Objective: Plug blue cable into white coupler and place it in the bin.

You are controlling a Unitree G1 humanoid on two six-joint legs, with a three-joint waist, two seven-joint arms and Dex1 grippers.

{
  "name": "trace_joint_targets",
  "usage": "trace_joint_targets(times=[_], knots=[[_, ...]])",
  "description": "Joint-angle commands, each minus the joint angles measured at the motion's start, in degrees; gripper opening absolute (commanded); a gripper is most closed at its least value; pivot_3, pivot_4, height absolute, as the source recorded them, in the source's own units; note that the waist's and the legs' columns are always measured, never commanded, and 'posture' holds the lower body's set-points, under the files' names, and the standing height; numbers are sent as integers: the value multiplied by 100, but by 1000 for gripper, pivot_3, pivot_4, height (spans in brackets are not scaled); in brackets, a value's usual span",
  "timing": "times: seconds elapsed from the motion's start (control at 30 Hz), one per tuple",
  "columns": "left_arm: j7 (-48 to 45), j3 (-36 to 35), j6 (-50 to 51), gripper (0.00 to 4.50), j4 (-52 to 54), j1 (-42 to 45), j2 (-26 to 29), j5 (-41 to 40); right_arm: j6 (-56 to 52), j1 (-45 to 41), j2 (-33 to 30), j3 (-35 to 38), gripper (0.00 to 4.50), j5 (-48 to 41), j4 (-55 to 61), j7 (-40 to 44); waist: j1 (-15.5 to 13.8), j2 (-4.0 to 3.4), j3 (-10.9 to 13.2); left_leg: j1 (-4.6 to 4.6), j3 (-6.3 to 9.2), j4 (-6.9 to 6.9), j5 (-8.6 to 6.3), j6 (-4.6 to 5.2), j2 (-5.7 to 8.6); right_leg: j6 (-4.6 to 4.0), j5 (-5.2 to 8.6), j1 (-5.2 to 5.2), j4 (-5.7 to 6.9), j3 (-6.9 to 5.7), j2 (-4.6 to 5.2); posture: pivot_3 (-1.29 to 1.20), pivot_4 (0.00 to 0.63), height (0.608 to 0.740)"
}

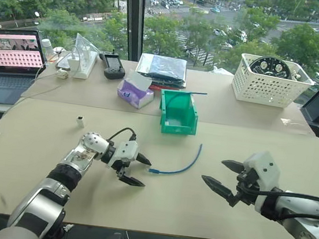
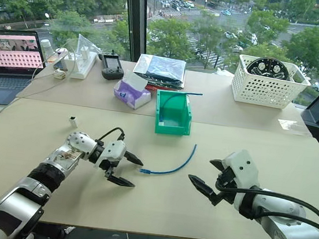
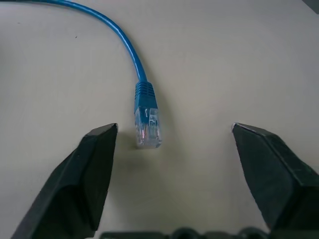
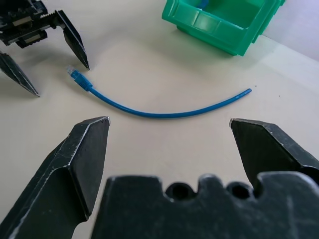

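The light-blue cable lies in a curve on the table in front of the green bin. Its clear plug points toward my left gripper. That gripper is open, low over the table, with the plug just between its fingertips and touching neither. My right gripper is open and empty, hovering to the right of the cable. The small white coupler stands alone on the table, back and left of my left arm. A darker blue cable sticks out of the bin.
A white lattice basket stands at the back right. A purple tissue pack, a bagged stack, a black device, a white power strip and a laptop line the back and left.
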State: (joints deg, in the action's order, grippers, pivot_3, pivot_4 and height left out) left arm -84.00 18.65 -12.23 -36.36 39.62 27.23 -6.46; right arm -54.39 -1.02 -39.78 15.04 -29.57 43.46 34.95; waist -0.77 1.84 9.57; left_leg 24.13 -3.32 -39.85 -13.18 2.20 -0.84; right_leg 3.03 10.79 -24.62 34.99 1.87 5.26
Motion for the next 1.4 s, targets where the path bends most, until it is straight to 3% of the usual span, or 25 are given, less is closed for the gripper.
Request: trace_joint_targets(times=[0.03, 0.17, 0.23, 0.33, 0.5, 0.6, 0.73, 0.83, 1.17, 1.4], knots=[[177, 5, -118, 2375, -323, 153, -66, 269, -7, -9, -61, 83, 4500, -84, 226, -151, -1, 0, 0, -5, 3, -1, 1, 1, 0, -5, 3, 7, 0, 0, 1, 0, 150, 740], [282, -72, -24, 1021, -389, 194, -160, 225, -75, 189, 24, -28, 4500, -120, 268, -298, 5, 0, 0, -18, 8, -1, 1, 2, -1, -15, 18, 23, 0, 0, 0, 0, 150, 740], [426, -194, 208, 462, -222, 149, -262, 74, -551, 388, 425, 69, 4500, -473, 280, -588, -3, 2, -1, -19, 10, 0, 1, 2, -1, -14, 18, 24, 0, 0, 1, 0, 150, 740], [634, -357, 703, 462, 175, 36, -425, -160, -1563, 470, 1523, 712, 4500, -1356, 170, -1312, 9, 3, -2, -17, 20, 1, 0, 4, -5, -1, 0, 25, 1, -4, -1, 0, 150, 740], [984, -446, 2279, 462, 1888, -604, -666, -747, -1957, 1193, 2750, 1660, 4500, -2880, 34, -1883, 17, -1, -4, 1, 33, 5, -9, 17, -7, -9, -17, 13, -2, -6, 5, 0, 150, 740], [1414, -549, 3134, 462, 2461, -690, -821, -978, -1716, 1234, 3120, 1819, 4500, -3811, -95, -2459, 45, -2, -4, 5, 31, 5, -11, 19, -6, -8, -17, 7, -3, -4, 9, 0, 150, 740], [1782, -457, 4012, 462, 3238, -940, -922, -1203, -1333, 1205, 3532, 1462, 4500, -4507, -240, -3219, 118, -8, -6, -11, 37, 6, -10, 19, -12, 21, 5, 16, -1, -4, 2, 0, 150, 740], [1963, -388, 4440, 462, 3647, -1131, -957, -1334, -1043, 1282, 3726, 1058, 4500, -4885, -256, -3694, 177, -22, -14, -15, 37, 17, -11, 18, -12, -7, 26, 14, -1, -2, 1, 0, 150, 740], [2692, -547, 5238, 462, 4212, -1491, -1232, -1774, -175, 1314, 3880, -55, 4500, -4902, -557, -4237, 161, -25, -14, -11, 36, 20, -11, 18, -9, -12, 35, 11, -5, 1, 3, 0, 150, 740], [3029, -601, 5589, 462, 4494, -1606, -1301, -2036, 407, 1386, 3747, -297, 4500, -4958, -528, -4336, 160, -25, -14, -3, 36, 20, -11, 18, -9, -13, 35, 3, -6, 1, 3, 0, 150, 740]])
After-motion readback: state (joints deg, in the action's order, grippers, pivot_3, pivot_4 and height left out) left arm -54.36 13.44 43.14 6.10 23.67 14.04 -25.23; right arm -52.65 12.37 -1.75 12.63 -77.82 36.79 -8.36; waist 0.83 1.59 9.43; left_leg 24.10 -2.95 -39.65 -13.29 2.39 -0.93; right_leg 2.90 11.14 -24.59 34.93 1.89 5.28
